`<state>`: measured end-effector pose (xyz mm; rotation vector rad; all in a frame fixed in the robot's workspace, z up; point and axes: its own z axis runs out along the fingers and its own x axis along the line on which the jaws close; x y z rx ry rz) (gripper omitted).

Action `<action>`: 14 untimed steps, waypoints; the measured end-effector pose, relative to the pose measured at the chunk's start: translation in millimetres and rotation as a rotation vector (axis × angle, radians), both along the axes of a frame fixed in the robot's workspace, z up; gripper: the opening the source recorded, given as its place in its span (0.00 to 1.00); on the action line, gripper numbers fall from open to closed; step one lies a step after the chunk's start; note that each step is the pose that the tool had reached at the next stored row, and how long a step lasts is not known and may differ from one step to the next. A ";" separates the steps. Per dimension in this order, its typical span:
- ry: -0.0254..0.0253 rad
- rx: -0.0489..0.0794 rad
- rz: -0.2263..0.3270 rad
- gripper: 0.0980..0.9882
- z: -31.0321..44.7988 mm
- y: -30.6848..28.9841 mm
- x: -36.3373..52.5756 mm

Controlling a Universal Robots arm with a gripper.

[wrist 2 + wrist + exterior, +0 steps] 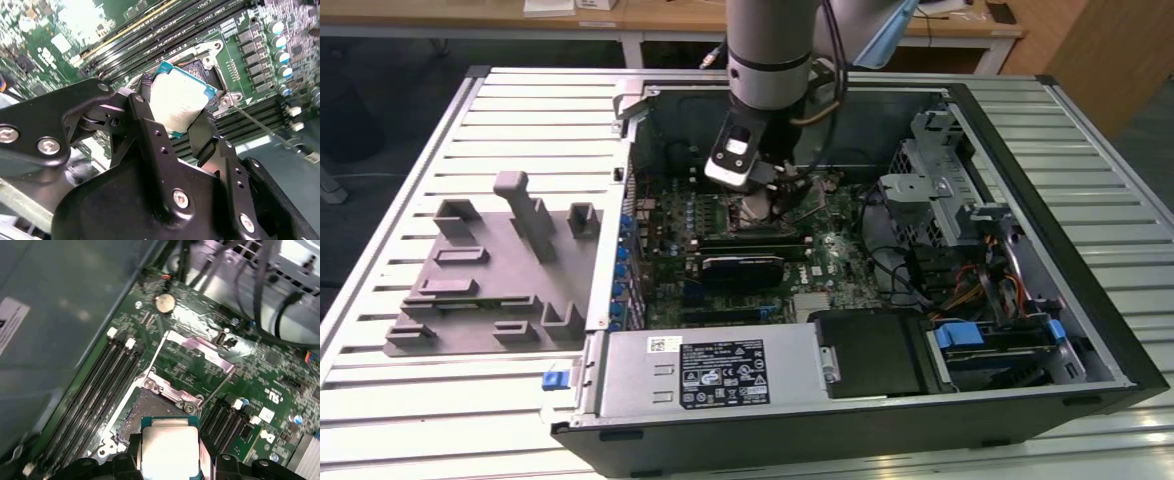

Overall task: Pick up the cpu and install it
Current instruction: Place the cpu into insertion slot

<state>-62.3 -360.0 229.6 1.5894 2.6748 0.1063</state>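
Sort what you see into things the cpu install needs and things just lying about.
In the job: gripper, shut on the cpu; socket close by.
Just there: grey moulded tray, power supply, coin battery, memory slots.

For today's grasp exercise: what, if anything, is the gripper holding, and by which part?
The gripper holds the cpu, pinched by two opposite side edges, over the motherboard socket.

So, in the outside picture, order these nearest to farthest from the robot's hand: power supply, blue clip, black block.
1. Black block, on the motherboard by the hand.
2. Power supply, at the case's edge.
3. Blue clip, case corner, exterior view's left.
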 end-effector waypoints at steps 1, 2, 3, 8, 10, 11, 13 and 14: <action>0.0000 0.000 -0.018 0.50 -0.2 0.0 0.0; 0.0000 0.000 -0.036 0.50 -0.4 0.0 0.0; 0.0000 0.000 -0.054 0.50 -0.6 0.0 0.0; -0.0001 0.000 -0.145 0.50 -1.6 0.0 0.0; 0.0000 0.000 -0.181 0.50 -1.9 0.0 0.0; 0.0000 0.000 -0.199 0.50 -2.1 0.0 0.0; 0.0000 0.000 -0.237 0.50 -2.5 0.0 0.0; -0.0001 0.000 -0.255 0.50 -2.8 0.0 0.0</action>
